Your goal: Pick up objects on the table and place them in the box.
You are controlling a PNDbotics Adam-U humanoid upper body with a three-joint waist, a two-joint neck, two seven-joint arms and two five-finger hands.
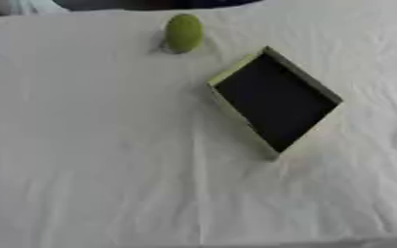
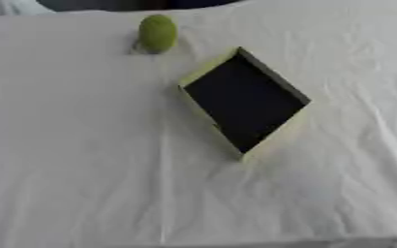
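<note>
**Nothing boxed yet – one green object left on the table**

Progress: as far as both views show, the box (image 1: 276,101) holds nothing; its dark inside looks bare. The only loose item visible is a green ball (image 1: 184,32), so I'd judge the task at the start, with one pick and one place to go

Hands: neither the left nor the right hand shows in either view, so I can't tell whether the fingers are spread or curled, or whether they hold anything

Ball: at about 11 o'clock from the box, near the far edge of the table (image 1: 92,160), apart from the box and not touching it. Yellow-green, slightly taller than wide, matte, small shadow at its left base

Box: shallow, pale yellow-green rim, black interior, turned cornerwise like a diamond. White cloth covers the table, lightly creased
</note>
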